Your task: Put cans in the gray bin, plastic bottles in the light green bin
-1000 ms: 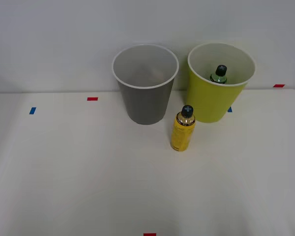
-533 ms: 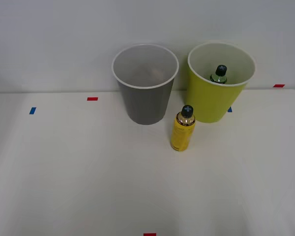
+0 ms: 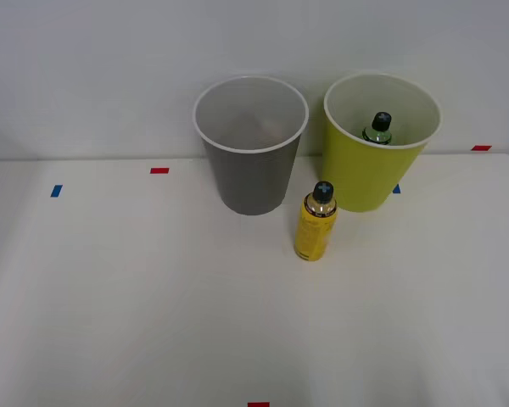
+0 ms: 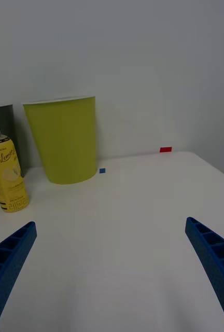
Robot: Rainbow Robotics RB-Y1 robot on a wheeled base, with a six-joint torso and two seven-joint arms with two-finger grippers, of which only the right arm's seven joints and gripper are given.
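Note:
On the white table a yellow plastic bottle (image 3: 316,223) with a black cap stands upright, just in front of the gap between the two bins. The gray bin (image 3: 251,144) is at the back centre and something faint lies at its bottom. To its right stands the light green bin (image 3: 377,142), holding a dark green bottle (image 3: 377,129) whose black cap shows inside. In the right wrist view my right gripper (image 4: 110,244) is open low over the table, with nothing between its blue fingers (image 4: 211,258). The yellow bottle (image 4: 7,173) and the light green bin (image 4: 64,139) stand well beyond it.
Small red tape marks (image 3: 159,170) and blue tape marks (image 3: 56,191) dot the table (image 3: 136,288). A pale wall rises right behind the bins. Open tabletop stretches in front of the bottle and to both sides.

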